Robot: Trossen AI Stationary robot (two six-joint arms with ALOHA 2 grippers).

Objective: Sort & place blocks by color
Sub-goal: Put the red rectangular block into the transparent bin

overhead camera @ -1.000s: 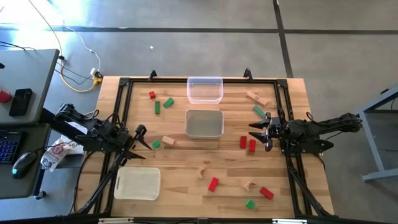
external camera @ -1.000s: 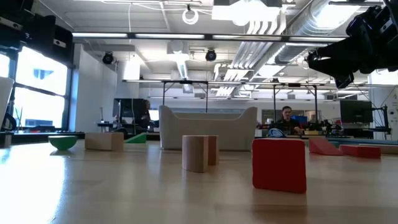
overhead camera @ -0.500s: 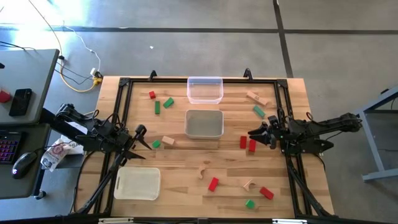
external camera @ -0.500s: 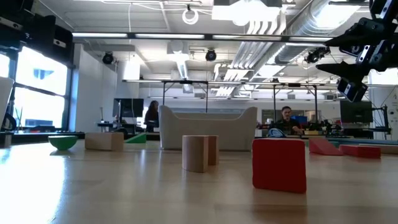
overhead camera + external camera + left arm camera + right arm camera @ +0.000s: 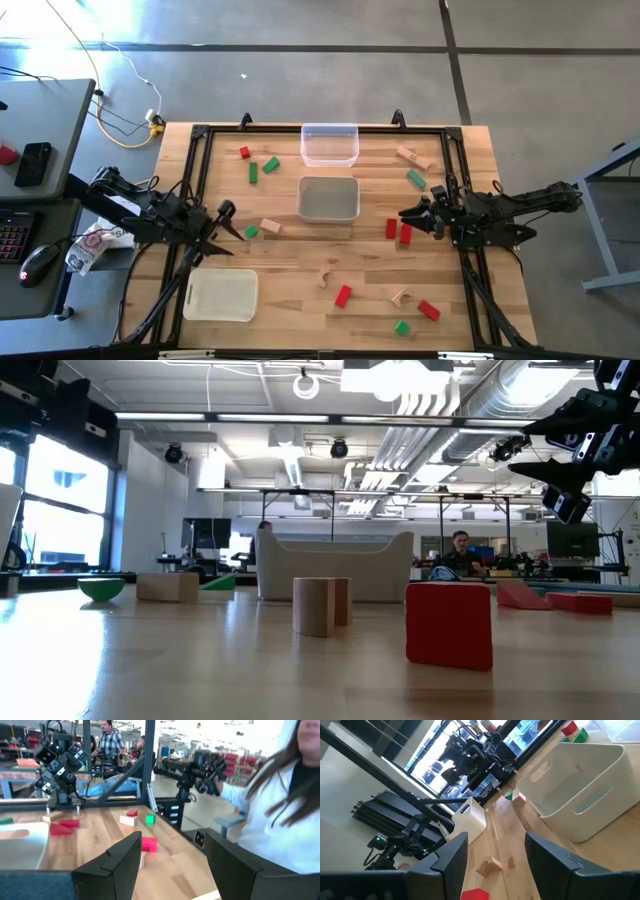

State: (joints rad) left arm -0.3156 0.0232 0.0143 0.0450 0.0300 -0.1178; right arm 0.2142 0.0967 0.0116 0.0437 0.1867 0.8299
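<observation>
Small red, green and plain wood blocks lie scattered flat on the table. In the high view two red blocks stand side by side just on the near side of my right gripper, which is open and hangs above the table, also seen in the low view. A green block and a wood block lie just right of my open left gripper. More blocks sit at the far left, far right and near edge. Both wrist views show open fingers holding nothing.
A clear tray stands at the far edge, a grey-white tray at the table's middle and a white tray at the near left. A black frame borders the tabletop. A person in white stands close by, seen in the left wrist view.
My right gripper has turned about its wrist, so its open fingers stand differently than a second ago, and it has kept still for the last half second. No block has moved.
</observation>
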